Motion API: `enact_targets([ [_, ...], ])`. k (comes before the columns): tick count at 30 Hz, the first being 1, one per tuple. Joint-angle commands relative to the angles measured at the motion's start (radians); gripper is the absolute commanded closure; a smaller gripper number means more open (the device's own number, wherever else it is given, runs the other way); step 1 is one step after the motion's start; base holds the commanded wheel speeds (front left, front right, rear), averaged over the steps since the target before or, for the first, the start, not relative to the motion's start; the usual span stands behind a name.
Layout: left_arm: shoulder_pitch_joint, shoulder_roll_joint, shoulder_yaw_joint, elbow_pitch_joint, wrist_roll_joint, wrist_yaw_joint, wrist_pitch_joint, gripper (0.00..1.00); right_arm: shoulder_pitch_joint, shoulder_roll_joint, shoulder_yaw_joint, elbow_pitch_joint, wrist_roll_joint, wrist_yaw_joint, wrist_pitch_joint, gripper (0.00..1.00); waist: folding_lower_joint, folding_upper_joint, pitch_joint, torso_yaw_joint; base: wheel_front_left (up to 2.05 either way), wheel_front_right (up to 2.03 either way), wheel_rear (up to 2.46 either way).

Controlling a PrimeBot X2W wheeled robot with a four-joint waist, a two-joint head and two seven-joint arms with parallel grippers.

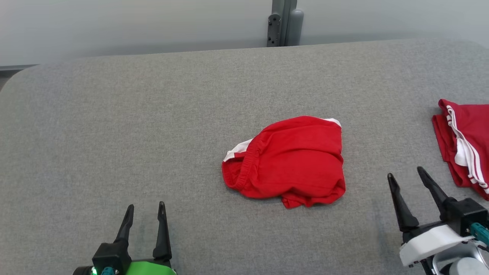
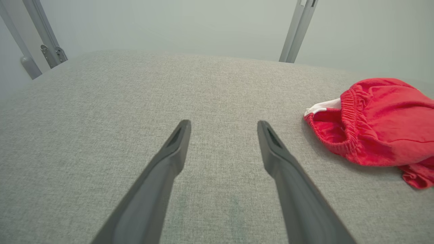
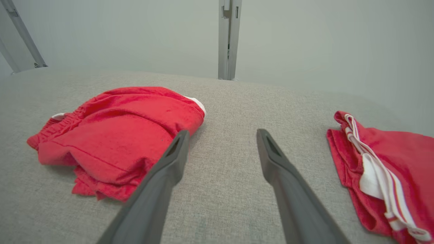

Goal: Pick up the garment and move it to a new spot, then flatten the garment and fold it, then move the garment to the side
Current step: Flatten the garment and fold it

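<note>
Red shorts [image 1: 286,160] crumpled at centre of grey surface [image 1: 114,114], elastic waistband [image 1: 244,168] to the left. Left claw [image 1: 146,205] and right claw [image 1: 405,172] both released, empty, at near edge. Risks: pinch gathering 2 layers, leaving bunching at flattening; rightward reach snagging striped red garment [image 1: 470,141] at right edge.

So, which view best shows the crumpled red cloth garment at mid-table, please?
Head view: the crumpled red cloth garment lies whole and unobstructed. Left wrist view crops its right side; in right wrist view a finger overlaps its corner.
</note>
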Motion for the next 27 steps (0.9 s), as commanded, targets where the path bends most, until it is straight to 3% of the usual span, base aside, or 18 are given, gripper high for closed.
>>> enact_targets([
  [1, 0.016, 0.002, 0.001, -0.005, -0.003, 0.003, -0.003, 0.0, 0.01, 0.014, -0.026, 0.011, -0.015, 0.0, -0.018, 0.17, 0.0, 0.0, -0.011, -0.012, 0.0, 0.0, 0.0],
  [2, 0.016, 0.002, 0.0, -0.008, -0.002, 0.004, -0.003, 0.0, 0.007, 0.028, -0.041, 0.016, -0.022, 0.0, -0.026, 0.49, 0.0, 0.0, -0.011, -0.014, 0.0, 0.0, 0.0],
  [3, 0.016, 0.002, -0.001, -0.009, -0.002, 0.003, -0.003, 0.0, 0.003, 0.037, -0.049, 0.022, -0.029, 0.0, -0.029, 0.7, 0.0, 0.0, -0.011, -0.015, 0.0, 0.0, 0.0],
  [4, 0.015, 0.002, -0.002, -0.01, 0.0, 0.002, -0.003, 0.0, -0.009, 0.046, -0.048, 0.025, -0.034, 0.0, -0.032, 1.0, 0.0, 0.0, -0.009, -0.015, 0.0, 0.0, 0.0],
  [11, -0.039, 0.002, -0.029, -0.017, 0.017, -0.016, -0.003, 0.0, -0.189, 0.096, 0.086, 0.066, -0.041, 0.0, 0.023, 1.0, 0.0, 0.0, 0.051, 0.014, 0.0, 0.0, 0.0],
  [21, -0.104, 0.002, -0.065, -0.005, 0.002, -0.015, -0.003, 0.0, -0.453, 0.12, 0.248, 0.3, -0.069, 0.0, 0.232, 1.0, 0.0, 0.0, 0.109, 0.115, 0.0, 0.0, 0.0],
  [27, -0.112, 0.002, -0.084, 0.0, -0.007, -0.015, -0.003, 0.0, -0.533, 0.148, 0.288, 0.421, -0.093, 0.0, 0.264, 1.0, 0.0, 0.0, 0.127, 0.148, 0.0, 0.0, 0.0],
])
